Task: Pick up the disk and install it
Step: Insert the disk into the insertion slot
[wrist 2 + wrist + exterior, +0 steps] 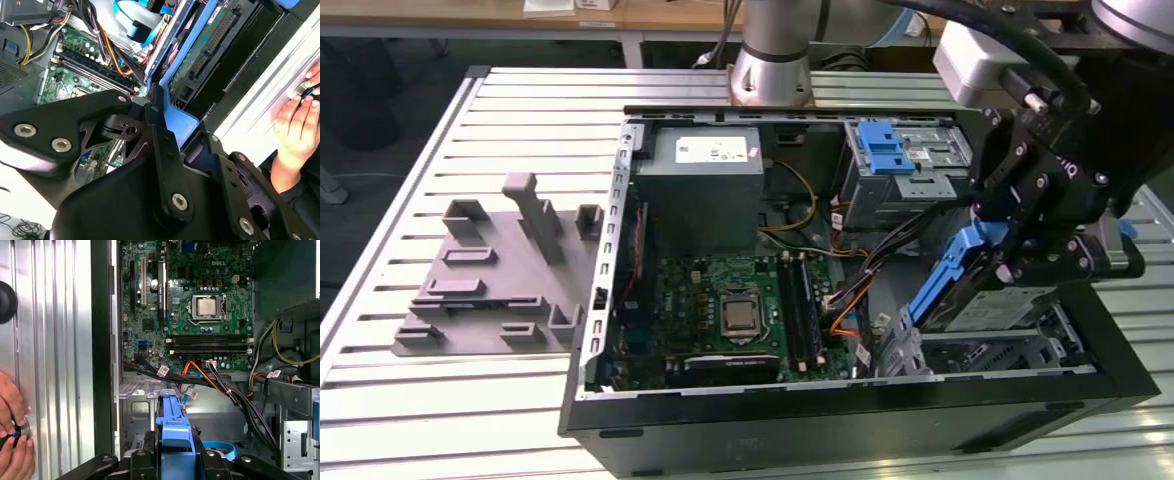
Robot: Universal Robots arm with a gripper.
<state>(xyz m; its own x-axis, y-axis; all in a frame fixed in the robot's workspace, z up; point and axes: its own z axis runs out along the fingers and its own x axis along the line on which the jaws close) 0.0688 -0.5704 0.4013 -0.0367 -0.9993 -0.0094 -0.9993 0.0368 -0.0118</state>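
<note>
My gripper (1017,258) is shut on the disk (958,285), a silver drive in a blue plastic frame. It hangs tilted, one end down, above the metal drive bay (1001,352) in the corner of the open computer case (854,400), at the exterior view's right. In the first wrist view the blue frame of the disk (174,432) sits between the black parts of the gripper (175,462), over the bay floor. The second wrist view shows the disk's (200,57) green circuit-board side and its blue frame running past the gripper (167,120).
Inside the case are a grey power supply box (707,185), a motherboard (734,310), a drive cage with a blue latch (897,150) and cables (854,290) beside the bay. A grey fixture plate (500,280) lies on the slatted table. A person's hand (12,437) rests beside the case.
</note>
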